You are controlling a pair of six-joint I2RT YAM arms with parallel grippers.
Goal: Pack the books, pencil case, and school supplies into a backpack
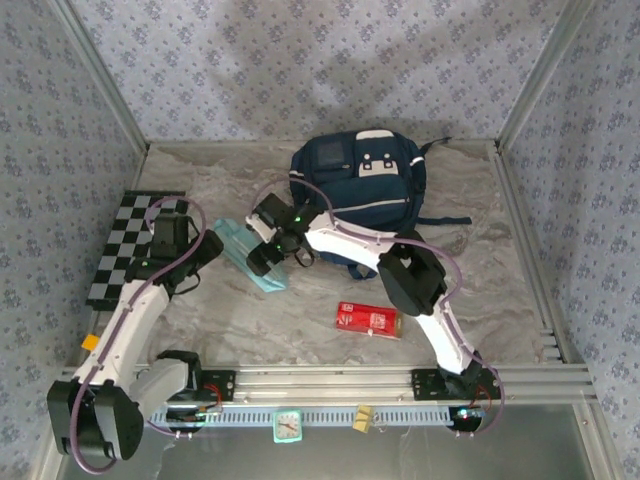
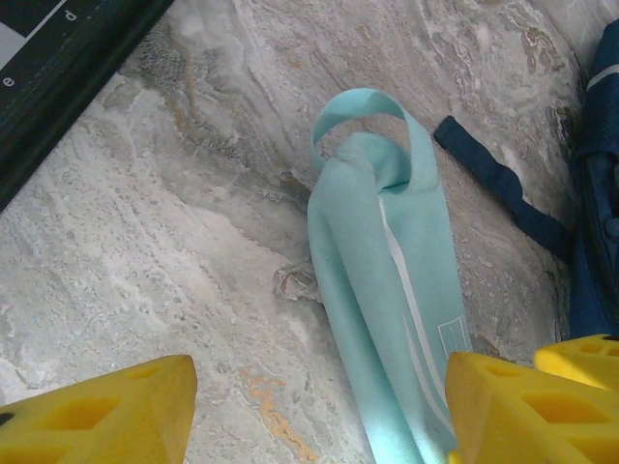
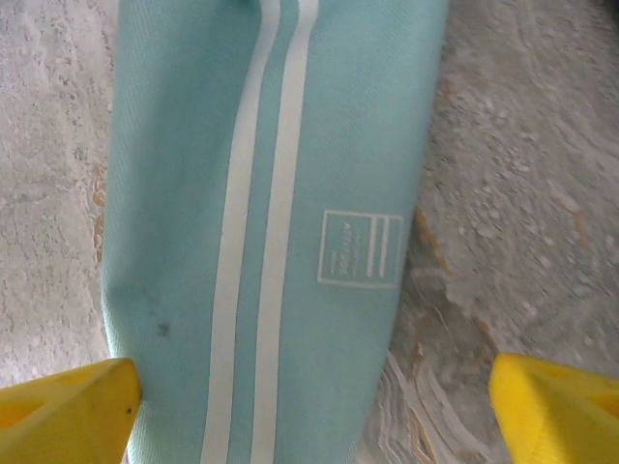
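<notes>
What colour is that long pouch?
The long soft pouch is pale teal with white stripes; right wrist view.

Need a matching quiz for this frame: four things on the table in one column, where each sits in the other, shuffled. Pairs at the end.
Things:
1. backpack
2. pencil case
3. red box
4. chessboard

Places:
A. left edge of the table
B. near side, right of centre
C. far side, centre
D. between the chessboard and the backpack

Pairs: 1-C, 2-D, 3-B, 4-A
</notes>
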